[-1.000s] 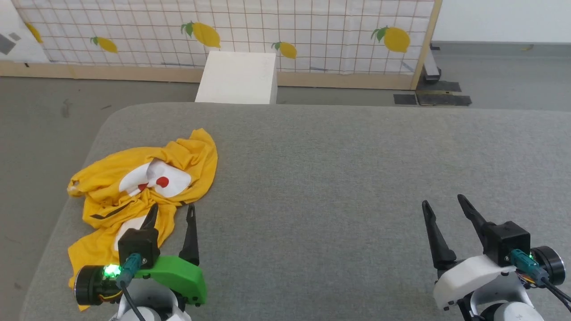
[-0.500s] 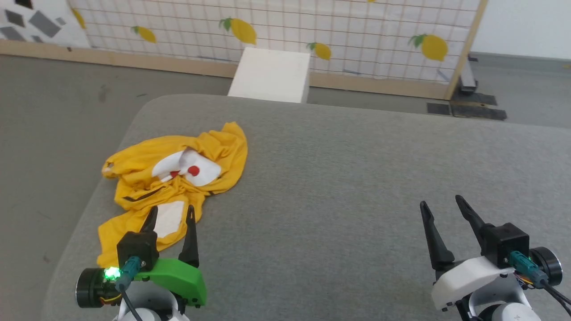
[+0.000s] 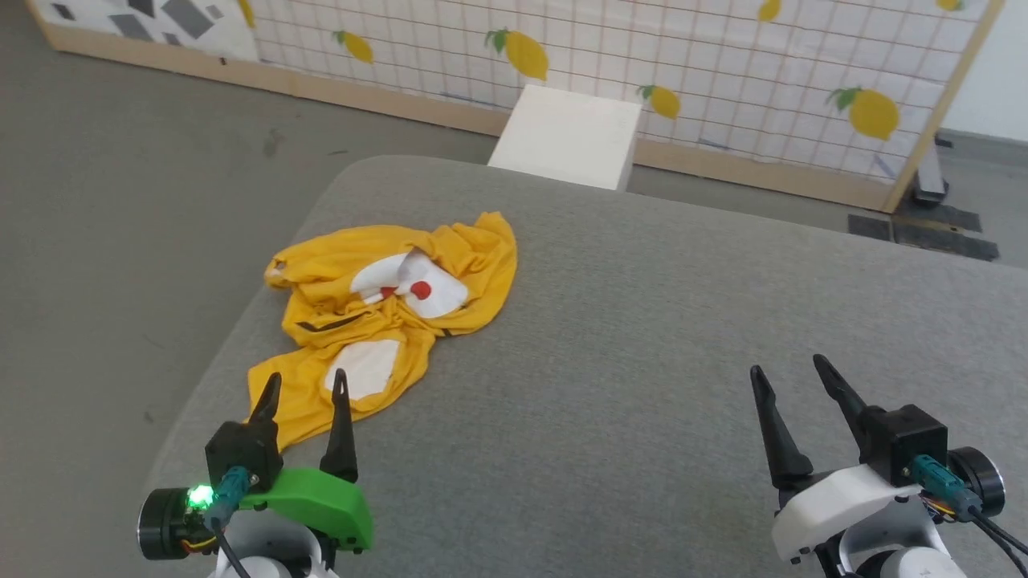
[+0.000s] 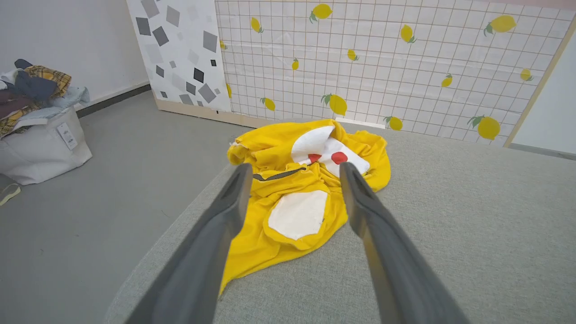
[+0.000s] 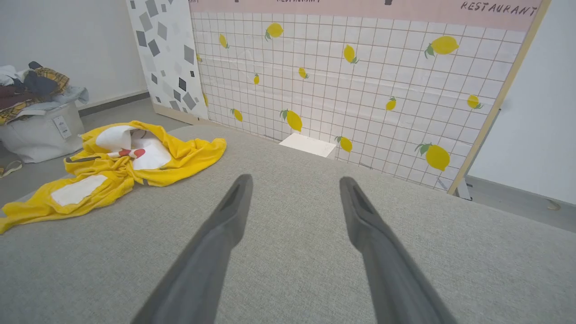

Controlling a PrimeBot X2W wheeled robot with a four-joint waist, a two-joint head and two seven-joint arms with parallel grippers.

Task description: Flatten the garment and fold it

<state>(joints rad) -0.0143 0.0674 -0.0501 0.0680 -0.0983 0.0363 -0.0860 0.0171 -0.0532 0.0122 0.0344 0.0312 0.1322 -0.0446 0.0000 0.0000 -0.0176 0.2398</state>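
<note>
The garment (image 3: 385, 313), a mustard-yellow T-shirt with white patches and a red dot, lies crumpled near the left edge of the grey padded table (image 3: 642, 337). My left gripper (image 3: 305, 384) hovers open just short of the garment's near end, fingers spread and empty. In the left wrist view the garment (image 4: 306, 180) lies straight ahead between the two fingers. My right gripper (image 3: 791, 369) stands open over bare table at the lower right, far from the cloth. In the right wrist view the garment (image 5: 117, 166) lies off to the left.
A white box (image 3: 570, 136) stands on the floor behind the table, before a lemon-print screen (image 3: 723, 72). A pale bag heaped with clothes (image 4: 36, 121) sits on the floor to the left. The table's left edge runs close beside the garment.
The head camera has turned left, so the whole picture has shifted right. Both grippers stay open and hold their places in the view; the garment lies the same way.
</note>
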